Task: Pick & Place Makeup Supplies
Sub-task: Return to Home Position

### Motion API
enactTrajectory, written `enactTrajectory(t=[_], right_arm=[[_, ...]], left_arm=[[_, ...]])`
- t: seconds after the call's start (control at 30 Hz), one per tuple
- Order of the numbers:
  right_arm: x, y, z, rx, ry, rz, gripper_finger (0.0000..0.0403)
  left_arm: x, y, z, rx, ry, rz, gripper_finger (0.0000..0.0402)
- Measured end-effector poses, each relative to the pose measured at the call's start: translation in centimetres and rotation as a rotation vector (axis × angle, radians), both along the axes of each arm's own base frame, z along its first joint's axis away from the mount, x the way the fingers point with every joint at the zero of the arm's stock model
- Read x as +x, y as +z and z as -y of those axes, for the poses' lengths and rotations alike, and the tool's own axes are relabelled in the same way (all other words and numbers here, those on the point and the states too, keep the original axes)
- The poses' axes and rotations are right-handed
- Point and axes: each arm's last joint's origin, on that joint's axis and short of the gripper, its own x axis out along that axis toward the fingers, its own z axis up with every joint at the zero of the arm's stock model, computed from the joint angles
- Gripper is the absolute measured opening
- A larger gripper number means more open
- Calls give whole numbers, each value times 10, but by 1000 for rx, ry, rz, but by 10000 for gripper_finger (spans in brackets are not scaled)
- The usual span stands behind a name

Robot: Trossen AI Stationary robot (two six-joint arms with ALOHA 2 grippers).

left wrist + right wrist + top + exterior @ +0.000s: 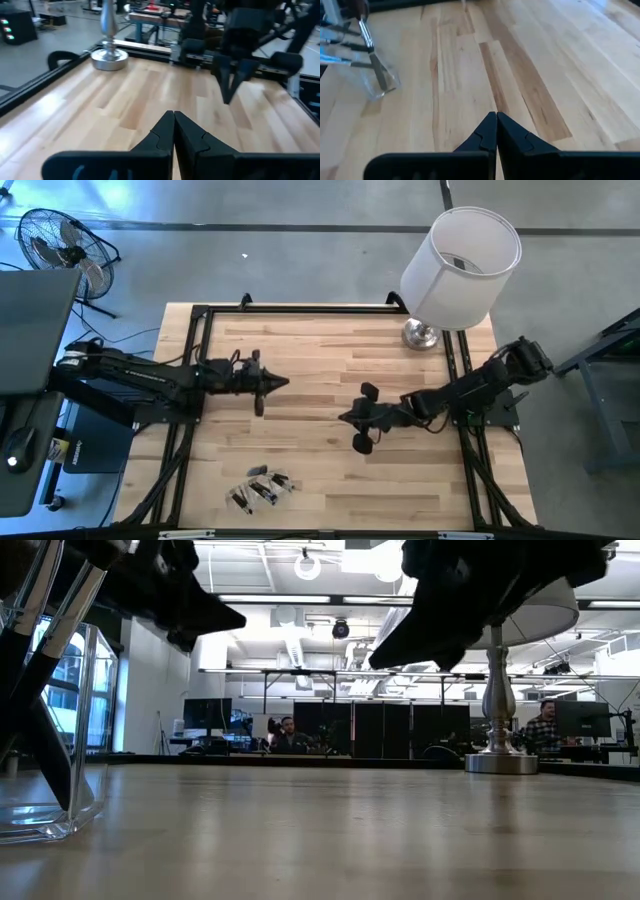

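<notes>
A fan (60,242) stands on the floor, far left. The left gripper (284,383) hangs over the wooden table (330,490), pinched shut and empty. The makeup brushes (262,488) sit in a clear organizer (88,720) near the front edge, well apart from both grippers. The right gripper (342,418) is pinched shut and empty too. A white lamp (460,265) stands at the back right.

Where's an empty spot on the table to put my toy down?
Two bare patches: the wood between the left gripper and the lamp base, and the corner on the right arm's side of the clear organizer. It's crowded in the middle, where the right gripper points toward the left one, and around the organizer's brushes.
</notes>
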Motion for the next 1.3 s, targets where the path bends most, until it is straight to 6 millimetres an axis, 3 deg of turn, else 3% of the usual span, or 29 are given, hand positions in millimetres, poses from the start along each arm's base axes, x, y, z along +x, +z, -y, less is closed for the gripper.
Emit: enactTrajectory(t=[0.33, 0.67, 0.77, 1.0, 1.3], right_arm=[[9, -1, 34, 58, 94, -32, 3], [11, 0, 48, 152, 20, -14, 4], [12, 1, 48, 157, -1, -2, 6], [13, 3, 50, 180, -61, 34, 3], [14, 4, 50, 216, -110, 52, 2]], left_arm=[[-3, 5, -7, -1, 62, 31, 0], [-47, 25, -8, 12, 72, 61, 0], [-58, 20, -6, 23, 15, 145, 0], [-78, -12, -6, 12, 0, 257, 0], [-99, -19, -6, 32, 9, 240, 0]])
